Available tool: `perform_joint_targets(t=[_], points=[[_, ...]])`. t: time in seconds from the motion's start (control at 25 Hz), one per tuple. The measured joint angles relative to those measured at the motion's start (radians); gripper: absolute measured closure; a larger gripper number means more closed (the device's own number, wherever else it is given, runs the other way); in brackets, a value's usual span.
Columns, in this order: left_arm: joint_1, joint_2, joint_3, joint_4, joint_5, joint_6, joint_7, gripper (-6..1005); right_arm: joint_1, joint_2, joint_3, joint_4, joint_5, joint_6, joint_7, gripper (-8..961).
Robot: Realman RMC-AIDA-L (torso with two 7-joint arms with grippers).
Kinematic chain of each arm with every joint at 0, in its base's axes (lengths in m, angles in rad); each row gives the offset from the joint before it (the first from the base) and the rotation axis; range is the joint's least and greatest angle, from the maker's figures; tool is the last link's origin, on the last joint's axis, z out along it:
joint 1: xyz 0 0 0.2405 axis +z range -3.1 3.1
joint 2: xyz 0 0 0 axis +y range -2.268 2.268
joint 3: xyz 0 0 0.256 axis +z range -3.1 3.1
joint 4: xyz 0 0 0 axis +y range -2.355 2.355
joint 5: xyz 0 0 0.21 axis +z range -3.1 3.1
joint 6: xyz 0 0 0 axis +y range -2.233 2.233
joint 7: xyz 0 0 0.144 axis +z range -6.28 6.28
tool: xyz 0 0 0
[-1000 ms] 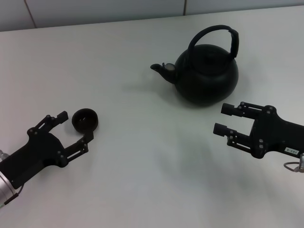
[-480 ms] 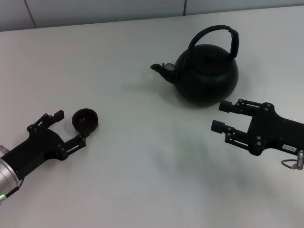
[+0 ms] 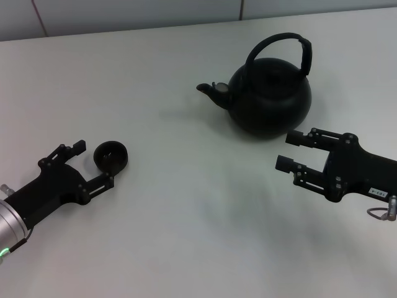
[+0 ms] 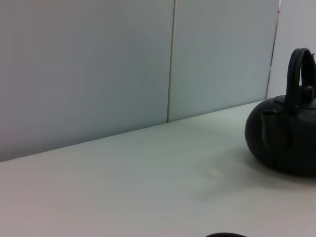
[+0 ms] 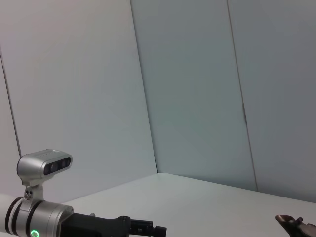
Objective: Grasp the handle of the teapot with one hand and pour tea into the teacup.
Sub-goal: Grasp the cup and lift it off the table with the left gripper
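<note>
The matte-black teapot (image 3: pixel 270 99) stands at the back right of the table, its spout (image 3: pixel 208 90) facing left. Its thin arched handle (image 3: pixel 273 39) rises over the lid, with a thicker sleeve on the right side. My right gripper (image 3: pixel 287 151) hovers open just in front of the pot's right side, touching nothing. At the left, the tiny black teacup (image 3: pixel 111 156) sits upright. My left gripper (image 3: pixel 94 163) is open, its fingertips flanking the cup's near side without closing on it. The left wrist view shows the teapot (image 4: pixel 284 140) far off and the cup's rim (image 4: pixel 224 235).
The white table (image 3: pixel 186 205) is bare between cup and teapot. A pale wall (image 3: pixel 124 12) runs along the table's far edge. In the right wrist view the left arm (image 5: pixel 49 217) shows across the table, with the teapot's spout (image 5: pixel 291 223) at the picture's edge.
My left gripper has drawn back a little from the teacup, its fingers reaching less far around it. The right gripper has edged slightly toward the teapot. Teapot and cup have not moved.
</note>
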Motion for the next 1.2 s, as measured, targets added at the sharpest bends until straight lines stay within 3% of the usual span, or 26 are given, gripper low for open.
perform_joint_targets(t=[1.2], points=[[-0.039,0.0,0.009,-0.025,0.007,-0.021,-0.008,219,0.014,-0.002,0.0,-0.007,0.002,0.003,0.003,409]])
